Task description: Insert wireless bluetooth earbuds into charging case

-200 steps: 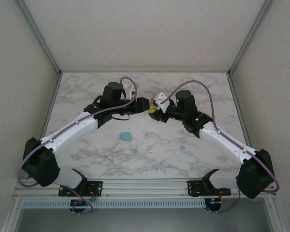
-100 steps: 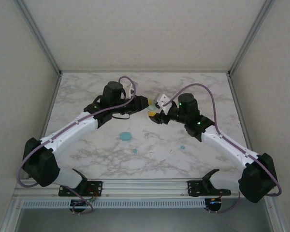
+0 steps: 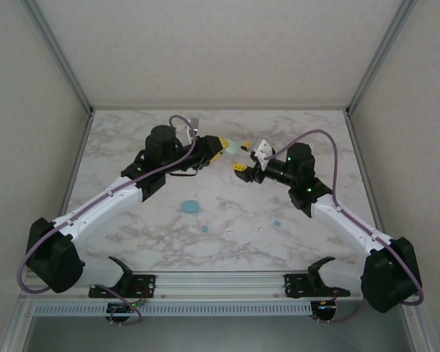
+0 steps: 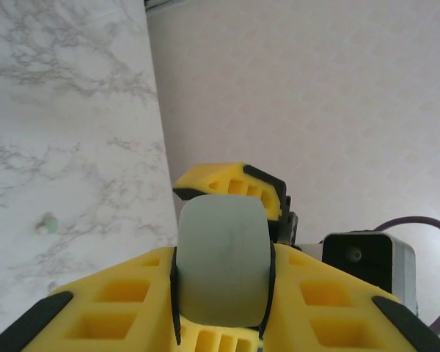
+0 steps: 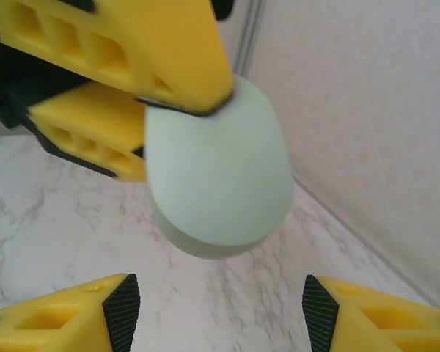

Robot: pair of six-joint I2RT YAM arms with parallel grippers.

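The left end effector (image 3: 221,147) is clenched on a pale green charging case (image 3: 234,149) and holds it in the air above the far middle part of the marble tabletop (image 3: 125,132). In the left wrist view the case stands between the two yellow fingers (image 4: 117,308), which press on its two sides, and its rounded end sticks out past the fingertips. The right end effector (image 3: 240,169) is released: in the right wrist view its two yellow fingers are well apart at the bottom of the picture, and the held case hangs just in front of them, apart from both. The two end effectors face one another and are near to each other. The wireless bluetooth earbuds (image 3: 262,229) lie loose on the tabletop, nearer to the arm bases (they are very small, so I cannot tell their shape). Among them are a teal earbud (image 3: 277,222) on the right and a second teal earbud (image 3: 204,229) on the left. A larger teal rounded case (image 3: 190,207) lies flat just beyond that second one. In the left wrist view one pale green earbud (image 4: 47,224) rests alone on the marble.
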